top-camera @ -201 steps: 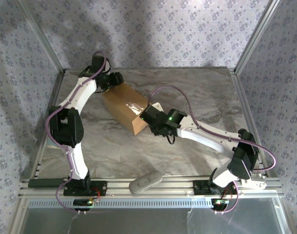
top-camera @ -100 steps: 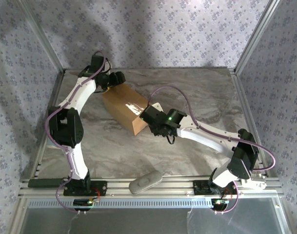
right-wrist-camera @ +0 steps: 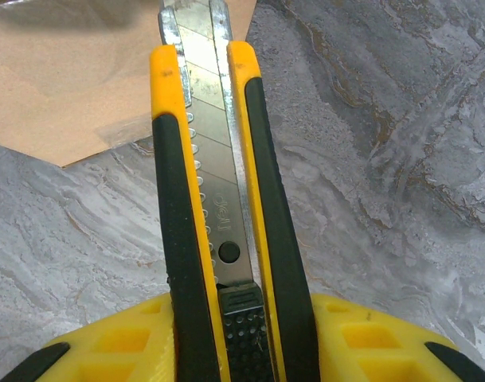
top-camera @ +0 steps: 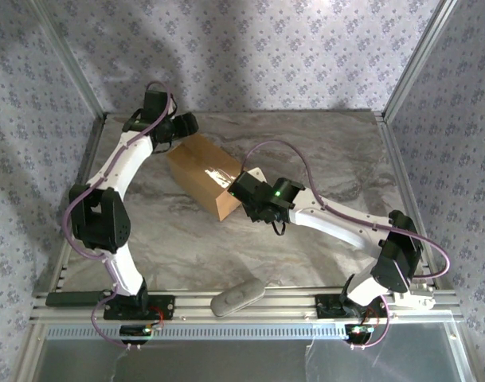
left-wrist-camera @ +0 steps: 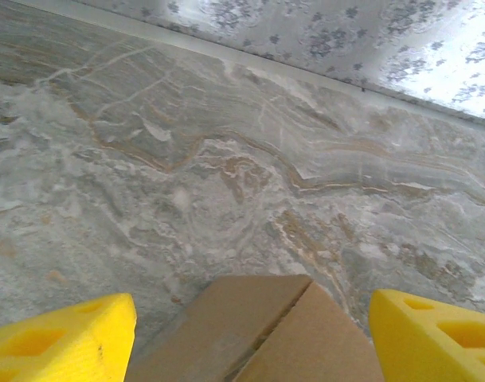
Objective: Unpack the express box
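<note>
1. Express box [top-camera: 204, 177]: a brown carton lying askew on the marbled table [top-camera: 338, 159], left of centre and toward the far side. Its flaps are closed and clear tape glints along the top.
2. Left gripper [left-wrist-camera: 250, 310]: hangs above the box's far-left end. Its yellow fingers [left-wrist-camera: 63, 338] are spread wide on either side of a cardboard corner, with a gap on each side and nothing gripped.
3. Right gripper [right-wrist-camera: 238, 338]: sits at the box's near-right end, clamped on the handle of a utility knife [right-wrist-camera: 214, 159].
4. Utility knife: yellow and black with the blade extended. The tip reaches the cardboard edge beside a strip of tape; whether it touches, I cannot tell.
5. Grey oblong object [top-camera: 238, 296]: lies on the near rail between the arm bases.
</note>
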Action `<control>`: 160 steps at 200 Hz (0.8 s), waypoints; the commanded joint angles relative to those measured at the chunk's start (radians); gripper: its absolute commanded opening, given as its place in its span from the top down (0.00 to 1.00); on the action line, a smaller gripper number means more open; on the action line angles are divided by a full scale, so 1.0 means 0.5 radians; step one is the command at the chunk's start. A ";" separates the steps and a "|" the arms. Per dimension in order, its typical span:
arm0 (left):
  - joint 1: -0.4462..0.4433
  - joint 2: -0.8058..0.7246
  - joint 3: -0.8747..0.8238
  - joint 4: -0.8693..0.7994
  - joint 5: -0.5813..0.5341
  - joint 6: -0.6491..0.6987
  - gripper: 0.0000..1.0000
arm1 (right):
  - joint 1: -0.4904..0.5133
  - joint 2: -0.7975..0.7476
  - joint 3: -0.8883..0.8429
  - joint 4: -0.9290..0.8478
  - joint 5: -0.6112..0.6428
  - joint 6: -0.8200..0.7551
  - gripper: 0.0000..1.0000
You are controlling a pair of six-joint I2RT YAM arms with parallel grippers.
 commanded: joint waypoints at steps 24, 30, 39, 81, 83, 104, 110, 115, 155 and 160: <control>0.013 -0.273 -0.055 -0.041 -0.244 -0.007 0.29 | -0.001 -0.004 0.018 0.046 0.032 0.049 1.00; 0.018 -0.298 -0.053 -0.093 -0.251 -0.010 0.30 | -0.001 -0.004 0.017 0.047 0.032 0.050 1.00; 0.023 -0.338 -0.054 -0.164 -0.250 -0.011 0.32 | 0.000 -0.007 0.017 0.047 0.035 0.049 1.00; 0.020 -0.639 -0.343 -0.371 -0.121 -0.155 0.39 | 0.001 -0.005 -0.008 0.066 0.029 0.049 1.00; 0.018 -0.658 -0.368 -0.371 -0.108 -0.159 0.40 | 0.001 -0.004 -0.007 0.064 0.029 0.050 1.00; -0.001 -0.854 -0.612 -0.451 -0.062 -0.217 0.43 | 0.001 -0.001 -0.017 0.061 0.036 0.047 1.00; -0.009 -0.909 -0.675 -0.470 -0.039 -0.222 0.43 | 0.002 -0.001 -0.019 0.062 0.036 0.047 1.00; -0.018 -0.950 -0.717 -0.496 -0.019 -0.221 0.44 | 0.005 -0.002 -0.019 0.060 0.036 0.046 1.00; -0.204 -1.201 -0.991 -0.641 0.027 -0.254 0.48 | 0.018 -0.005 -0.042 0.078 0.039 0.041 1.00; -0.236 -1.232 -1.030 -0.618 0.046 -0.279 0.48 | 0.017 -0.005 -0.044 0.081 0.039 0.041 1.00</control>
